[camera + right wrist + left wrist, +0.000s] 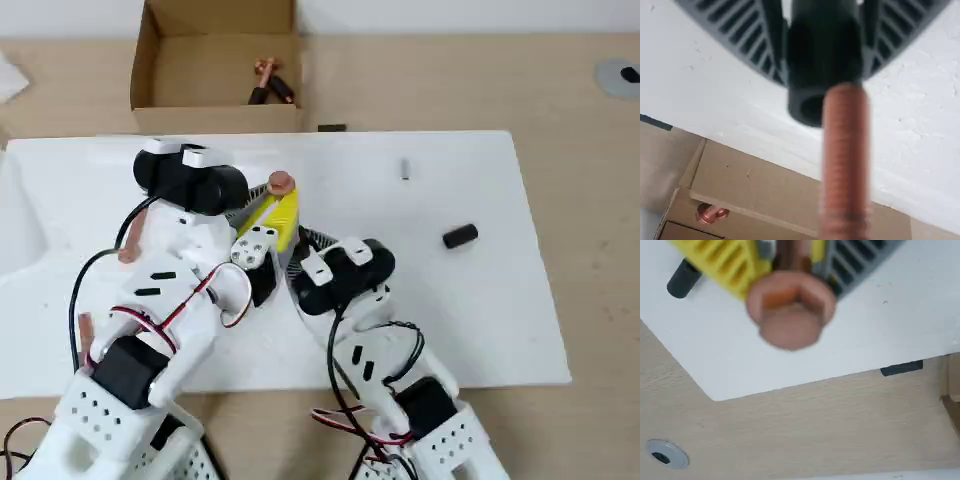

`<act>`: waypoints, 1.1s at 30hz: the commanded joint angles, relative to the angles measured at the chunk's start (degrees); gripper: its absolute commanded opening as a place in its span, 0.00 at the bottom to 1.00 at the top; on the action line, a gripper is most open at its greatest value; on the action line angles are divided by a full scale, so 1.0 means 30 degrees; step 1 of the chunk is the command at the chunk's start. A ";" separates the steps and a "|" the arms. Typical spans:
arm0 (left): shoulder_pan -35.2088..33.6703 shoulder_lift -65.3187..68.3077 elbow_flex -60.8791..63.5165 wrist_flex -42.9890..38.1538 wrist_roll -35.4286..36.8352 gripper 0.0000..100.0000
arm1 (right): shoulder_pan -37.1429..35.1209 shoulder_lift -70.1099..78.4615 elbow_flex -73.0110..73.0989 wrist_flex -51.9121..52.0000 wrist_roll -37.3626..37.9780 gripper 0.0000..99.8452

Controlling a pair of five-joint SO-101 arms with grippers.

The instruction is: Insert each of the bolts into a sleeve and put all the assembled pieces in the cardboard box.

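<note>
So that thread and hole line up, my left gripper (276, 206) clamps the bolt (790, 310) and my right gripper (825, 30) clamps the sleeve (810, 102), near the box (143, 62).

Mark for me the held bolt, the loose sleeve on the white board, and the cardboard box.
bolt (790, 310), left wrist view, its hexagonal head.
loose sleeve (460, 236), high view, middle of its side.
cardboard box (145, 62), high view, its left wall.

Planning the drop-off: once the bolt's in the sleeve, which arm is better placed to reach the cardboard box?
Left, probably. The left gripper, shut on the bolt, sits nearer the cardboard box than the right gripper holding the sleeve.
</note>
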 commanded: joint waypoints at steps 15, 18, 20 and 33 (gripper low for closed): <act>0.0029 -0.0396 0.2139 -0.2403 -0.1319 0.01 | -0.0249 -0.2300 -0.0073 -0.0088 -0.0205 0.01; 0.0029 -0.0425 0.1993 -0.2403 -0.1348 0.01 | -0.0249 -0.2300 -0.0073 -0.0088 -0.0205 0.01; -0.0029 -0.0425 0.1788 -0.2403 -0.1260 0.01 | -0.0249 -0.2300 -0.0073 -0.0059 -0.0205 0.01; -0.0703 -0.0425 0.1201 -0.2403 0.0088 0.01 | -0.0249 -0.2300 -0.0073 -0.0059 -0.0205 0.01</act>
